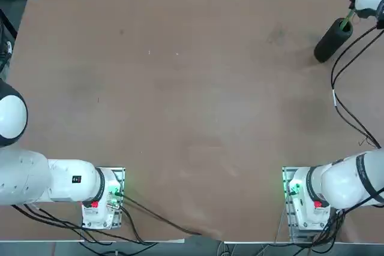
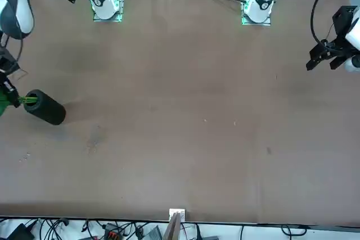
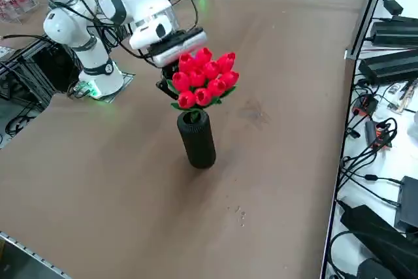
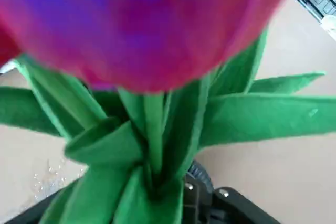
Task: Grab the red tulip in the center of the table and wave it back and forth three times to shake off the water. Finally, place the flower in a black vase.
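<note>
Large flat brown surface (image 3: pixel 117 181), bare apart from the vase standing upright on it. Matte black cylindrical vase (image 3: pixel 197 138) sits directly below and in front of the right hand (image 3: pixel 168 84). Bunch of red tulips with green leaves (image 3: pixel 204 78) is in the vase: stems down in the mouth, blooms fanned just above the rim, against the hand. Probably the final placing step; the hand is behind the leaves, likely at the stems to keep the bunch upright while seating it.

Side view shows blooms. Top view shows only vase and a green sliver. Wrist view is filled by petals and leaves. Hand opening: slight.
</note>
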Tool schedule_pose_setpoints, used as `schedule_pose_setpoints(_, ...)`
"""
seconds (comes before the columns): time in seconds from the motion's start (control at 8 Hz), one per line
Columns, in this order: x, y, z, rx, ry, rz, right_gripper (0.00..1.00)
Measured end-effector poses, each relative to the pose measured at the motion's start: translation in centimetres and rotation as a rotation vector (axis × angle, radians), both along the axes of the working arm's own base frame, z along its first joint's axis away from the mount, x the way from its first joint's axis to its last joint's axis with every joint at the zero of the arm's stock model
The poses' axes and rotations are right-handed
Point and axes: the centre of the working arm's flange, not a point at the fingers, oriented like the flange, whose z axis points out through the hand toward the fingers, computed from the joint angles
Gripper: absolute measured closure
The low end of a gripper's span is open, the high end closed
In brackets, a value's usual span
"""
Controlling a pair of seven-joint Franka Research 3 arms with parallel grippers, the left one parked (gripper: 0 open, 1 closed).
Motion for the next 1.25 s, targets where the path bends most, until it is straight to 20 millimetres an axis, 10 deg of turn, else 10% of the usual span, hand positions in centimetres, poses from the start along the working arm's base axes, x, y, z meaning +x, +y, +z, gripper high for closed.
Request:
schedule_pose_setpoints(0.62, 0.3, 1.5, 0.3, 0.041, 0.053, -0.031, 0.04)
schedule_pose_setpoints(1.25, -1.9, 7.2, 11.6, 0.228, 0.468, 0.049, 0.00)
